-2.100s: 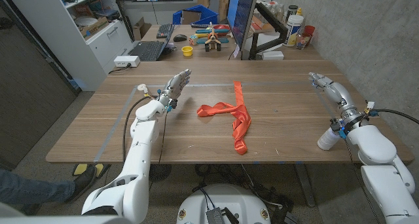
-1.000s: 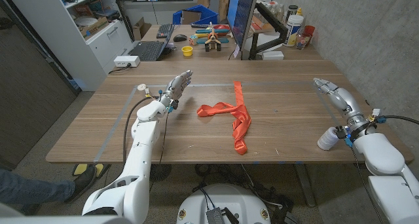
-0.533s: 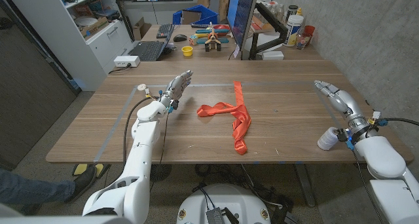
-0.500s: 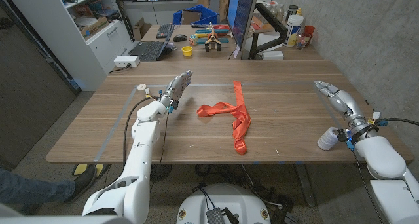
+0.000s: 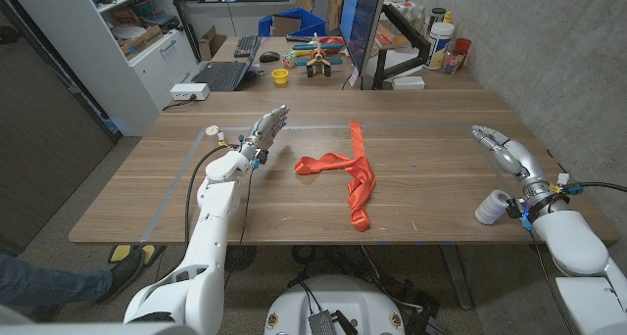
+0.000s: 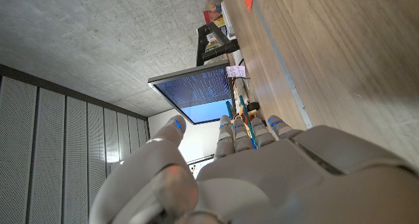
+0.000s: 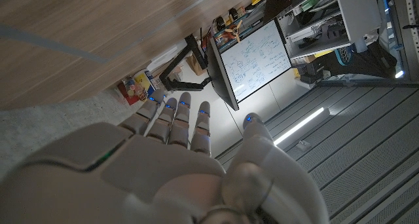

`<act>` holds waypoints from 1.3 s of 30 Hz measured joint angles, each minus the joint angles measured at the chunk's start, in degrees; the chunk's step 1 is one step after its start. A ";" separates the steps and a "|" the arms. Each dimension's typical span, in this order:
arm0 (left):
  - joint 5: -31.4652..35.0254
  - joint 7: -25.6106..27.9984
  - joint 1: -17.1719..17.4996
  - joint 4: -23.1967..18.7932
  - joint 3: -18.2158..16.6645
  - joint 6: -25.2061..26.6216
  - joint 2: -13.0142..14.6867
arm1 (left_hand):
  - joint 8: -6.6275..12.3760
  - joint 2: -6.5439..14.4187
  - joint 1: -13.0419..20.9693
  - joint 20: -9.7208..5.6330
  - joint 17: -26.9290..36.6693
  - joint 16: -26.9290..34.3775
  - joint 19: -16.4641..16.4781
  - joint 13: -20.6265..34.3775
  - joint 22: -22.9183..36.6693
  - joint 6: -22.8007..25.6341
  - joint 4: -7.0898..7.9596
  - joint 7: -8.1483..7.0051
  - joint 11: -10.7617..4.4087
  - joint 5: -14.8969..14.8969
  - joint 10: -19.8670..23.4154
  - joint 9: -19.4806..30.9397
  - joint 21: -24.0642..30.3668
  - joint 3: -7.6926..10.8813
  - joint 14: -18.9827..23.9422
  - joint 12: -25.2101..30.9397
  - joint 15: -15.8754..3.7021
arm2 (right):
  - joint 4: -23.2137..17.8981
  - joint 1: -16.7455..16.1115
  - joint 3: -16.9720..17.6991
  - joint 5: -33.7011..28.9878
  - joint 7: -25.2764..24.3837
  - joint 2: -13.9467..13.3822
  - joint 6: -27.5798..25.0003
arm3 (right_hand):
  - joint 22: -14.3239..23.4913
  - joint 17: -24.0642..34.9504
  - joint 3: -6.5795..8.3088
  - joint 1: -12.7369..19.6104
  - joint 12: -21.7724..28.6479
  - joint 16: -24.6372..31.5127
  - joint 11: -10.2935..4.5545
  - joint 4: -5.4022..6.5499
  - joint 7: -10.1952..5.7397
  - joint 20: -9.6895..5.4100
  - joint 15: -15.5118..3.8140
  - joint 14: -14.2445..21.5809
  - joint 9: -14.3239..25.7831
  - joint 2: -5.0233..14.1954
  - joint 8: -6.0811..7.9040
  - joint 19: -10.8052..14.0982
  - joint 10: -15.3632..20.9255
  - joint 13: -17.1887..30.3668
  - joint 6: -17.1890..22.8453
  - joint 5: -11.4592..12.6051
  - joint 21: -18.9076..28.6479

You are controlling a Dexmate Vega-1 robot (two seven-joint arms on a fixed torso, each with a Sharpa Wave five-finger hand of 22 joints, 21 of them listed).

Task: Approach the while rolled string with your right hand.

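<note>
The left hand (image 5: 266, 126) hovers over the table (image 5: 294, 203) with its fingers stretched out and apart, holding nothing, exactly where it was two seconds ago. Off to that hand's right, near the middle of the table, the orange cloth (image 5: 355, 176) lies crumpled and has not shifted either.

The right hand (image 5: 498, 144) is what has changed. Across the earlier pictures its arm has drawn back toward the robot and out toward the table's right edge, and the hand has come slightly nearer with it. Its fingers are extended and apart, empty. The white roll of string (image 5: 489, 207) stands behind that hand, just beside its wrist, at the near right edge of the table. So the pull-back looks like it has uncovered the roll, but the fingers point away from it, and I judge the approach barely begun: the hand would have to turn back and come down toward the roll.

The roll's right side is cut off by the wrist fittings, so its full shape is hard to make out. The right wrist view (image 7: 177, 162) looks along the hand at a monitor (image 7: 252, 60) and table edge.
</note>
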 measured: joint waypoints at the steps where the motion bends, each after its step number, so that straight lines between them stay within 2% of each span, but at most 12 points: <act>1: 0.02 -0.01 0.00 -0.01 0.02 0.03 0.00 | 0.00 0.00 0.00 0.00 0.00 0.00 0.00 0.00 0.00 0.00 0.00 0.00 -0.11 0.00 0.10 0.00 0.00 0.00 0.00 0.00 -0.01 | -0.10 -0.12 0.04 -0.26 -0.09 0.11 0.00 | 0.00 0.00 0.00 0.00 0.00 0.00 0.00 0.00 0.00 0.00 0.00 0.00 0.00 0.00 0.00 0.00 0.00 0.00 0.00 0.00 0.00; 39: 0.77 -0.54 -1.00 0.78 0.44 0.30 0.37 | 0.00 0.23 0.23 0.30 0.00 0.00 -0.31 0.00 -0.01 -0.01 0.00 0.00 -0.12 0.00 0.51 0.00 -0.80 0.00 0.00 0.00 -0.01 | -1.63 -2.47 0.28 -8.40 -3.86 2.46 1.31 | -0.01 -0.29 0.25 0.55 0.00 -0.23 -0.92 -0.72 -0.44 -0.01 0.00 0.00 0.00 -0.55 0.00 0.01 0.30 0.00 0.44 0.23 -0.88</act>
